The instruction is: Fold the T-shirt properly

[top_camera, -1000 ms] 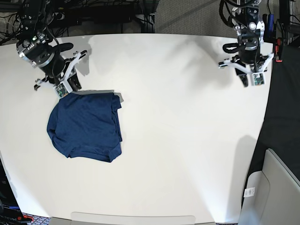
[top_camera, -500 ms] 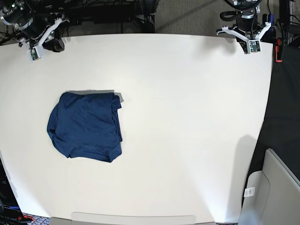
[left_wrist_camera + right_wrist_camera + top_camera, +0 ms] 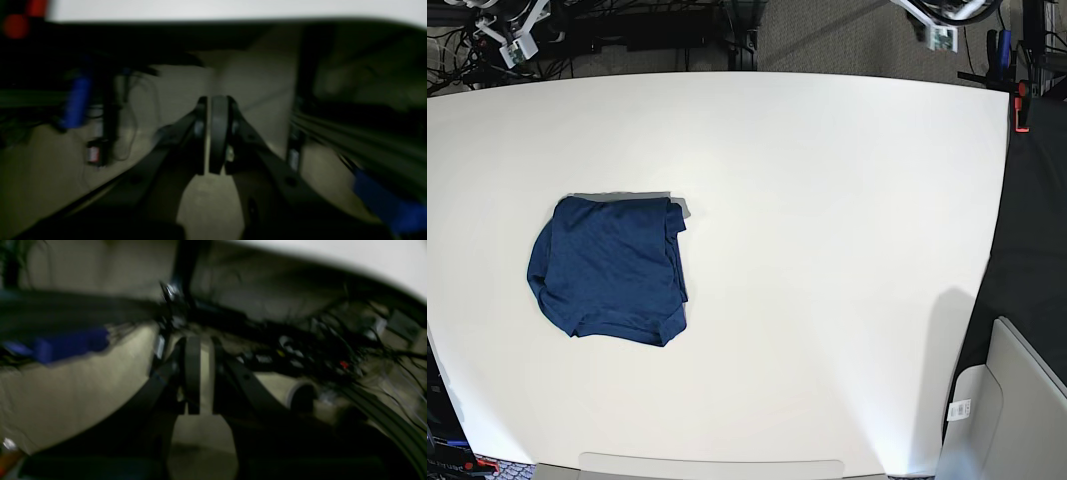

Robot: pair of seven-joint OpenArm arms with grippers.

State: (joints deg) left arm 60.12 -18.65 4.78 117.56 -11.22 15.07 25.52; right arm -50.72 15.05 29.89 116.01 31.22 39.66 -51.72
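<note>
- The T-shirt (image 3: 609, 268) sits on the white table (image 3: 827, 250), over toward the left side of the base view, roughly mid-depth. It's folded into a compact, rounded dark blue bundle, with a doubled edge running down its right side and a bit of hem peeking out at the bottom.
- Nothing's touching it, and both arms are well apart from it, up past the far edge of the table.
- The left gripper (image 3: 213, 133) has its jaws pressed together in its wrist view, with nothing between them. Behind it is just blurry floor, cables and something blue.
- The right gripper (image 3: 196, 373) looks closed too, or very nearly: there's a thin pale strip between the fingers, and I can't see anything held there. The picture is pretty smeared, though.
- In the base view only small bits of each arm show at the top corners, the right arm at top left (image 3: 512, 35) and the left arm at top right (image 3: 942, 25).
- There's a pale grey bin-looking thing (image 3: 1012, 410) off the table at bottom right, with a small label on it.
</note>
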